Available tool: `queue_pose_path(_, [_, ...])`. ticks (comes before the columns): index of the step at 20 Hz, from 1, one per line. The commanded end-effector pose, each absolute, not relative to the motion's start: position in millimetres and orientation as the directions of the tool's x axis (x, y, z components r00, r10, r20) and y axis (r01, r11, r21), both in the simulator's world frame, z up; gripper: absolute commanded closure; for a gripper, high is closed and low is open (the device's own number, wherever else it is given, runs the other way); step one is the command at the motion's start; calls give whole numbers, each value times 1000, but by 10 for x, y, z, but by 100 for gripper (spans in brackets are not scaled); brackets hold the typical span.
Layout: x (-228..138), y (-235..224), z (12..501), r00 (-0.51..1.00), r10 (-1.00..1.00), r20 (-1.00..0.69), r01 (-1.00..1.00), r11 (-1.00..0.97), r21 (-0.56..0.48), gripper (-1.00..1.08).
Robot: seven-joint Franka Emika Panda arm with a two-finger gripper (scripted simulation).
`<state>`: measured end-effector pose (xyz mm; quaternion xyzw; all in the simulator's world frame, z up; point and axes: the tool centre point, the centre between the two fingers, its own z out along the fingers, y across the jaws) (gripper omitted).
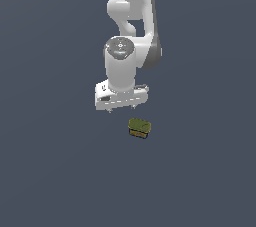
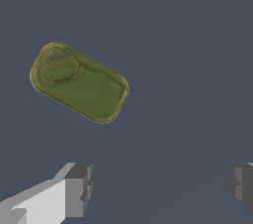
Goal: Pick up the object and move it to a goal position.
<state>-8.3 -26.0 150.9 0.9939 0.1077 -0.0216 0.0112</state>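
The gripper point(image 2: 158, 188) hangs with its two grey fingers point(image 2: 79, 188) spread wide apart and nothing between them; in the exterior view the gripper point(image 1: 122, 109) sits under a white, smooth, rounded arm point(image 1: 131, 31) that reaches down from above. The object point(image 1: 139, 127) lies on the surface just below the gripper and slightly toward the exterior view's right, apart from the fingertips and not touched by them. It is a small olive-green can-like block with rounded corners, with a yellow-orange and dark band around its side. Seen from the wrist view, the object point(image 2: 79, 82) shows a flat rounded-rectangle top with a raised rim and an oval pull-tab shape pressed into one end, and it lies askew to the line between the fingers. The surface point(image 1: 50, 171) is a plain, even slate-blue plane filling both views.
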Motion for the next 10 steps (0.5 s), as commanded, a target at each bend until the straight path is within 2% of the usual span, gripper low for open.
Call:
queue_pose_path(1, [-55, -215, 1480, 959, 278, -45, 279, -960, 16, -92])
queue_pose_path(10, [65, -19, 1361, 844, 535, -41, 536, -844, 7, -92])
